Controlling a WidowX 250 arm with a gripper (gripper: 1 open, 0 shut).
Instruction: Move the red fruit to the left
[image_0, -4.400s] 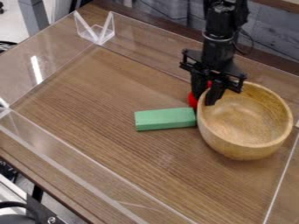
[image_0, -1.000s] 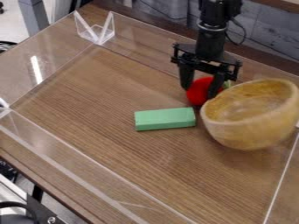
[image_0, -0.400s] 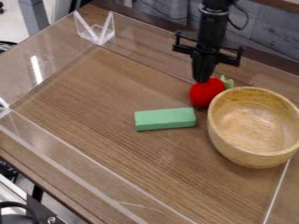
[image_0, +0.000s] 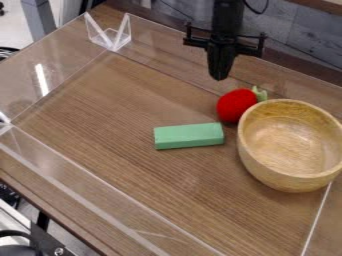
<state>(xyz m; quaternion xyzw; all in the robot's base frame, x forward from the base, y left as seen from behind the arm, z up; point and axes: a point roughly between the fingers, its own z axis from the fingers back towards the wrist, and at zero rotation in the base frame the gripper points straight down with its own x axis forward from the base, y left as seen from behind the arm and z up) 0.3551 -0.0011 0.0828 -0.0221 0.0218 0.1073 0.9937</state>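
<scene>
The red fruit (image_0: 238, 104), small and round with a green leafy top at its right, lies on the wooden table against the left rim of the wooden bowl (image_0: 287, 145). My gripper (image_0: 219, 73) hangs pointing straight down, above and a little to the left of the fruit and behind it. Its fingers are pressed together into one thin dark tip, with nothing between them. The fruit lies free of the gripper.
A green rectangular block (image_0: 189, 135) lies flat left of the bowl, in front of the fruit. Clear plastic walls (image_0: 40, 80) ring the table, with a folded clear stand (image_0: 110, 33) at the back left. Bare wood stretches to the left.
The gripper, open around the fruit a second ago, has shut empty, risen and drifted left. The fruit stays beside the bowl, which has settled back flat from a tilt.
</scene>
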